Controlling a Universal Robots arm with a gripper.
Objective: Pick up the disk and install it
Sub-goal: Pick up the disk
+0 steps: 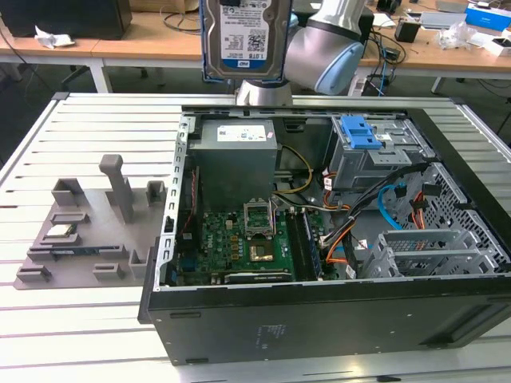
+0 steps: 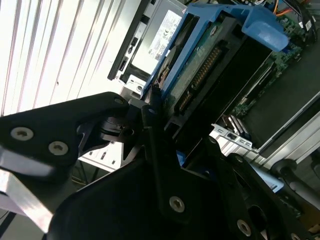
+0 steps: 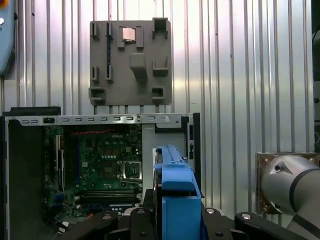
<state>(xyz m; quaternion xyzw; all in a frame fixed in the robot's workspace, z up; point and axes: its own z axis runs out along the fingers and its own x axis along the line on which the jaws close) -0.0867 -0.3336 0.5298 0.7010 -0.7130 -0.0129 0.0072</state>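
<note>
The disk (image 1: pixel 246 38), a silver hard drive with a white label in a blue bracket, hangs upright in the air above the back edge of the open computer case (image 1: pixel 319 319). In both wrist views my gripper (image 3: pixel 176 220) is shut on it. Its black fingers (image 2: pixel 155 130) clamp the disk (image 2: pixel 200 75) by its blue bracket (image 3: pixel 175 185). In the exterior view the disk sits just in front of the grey arm (image 1: pixel 327 48).
Inside the case lie a grey power supply (image 1: pixel 235 155), a green motherboard (image 1: pixel 239 239), a blue-latched drive bay (image 1: pixel 363 132) and loose cables. A grey fixture plate (image 1: pixel 88 231) holding a small square chip (image 1: pixel 62 233) lies on the slatted table at the exterior view's left.
</note>
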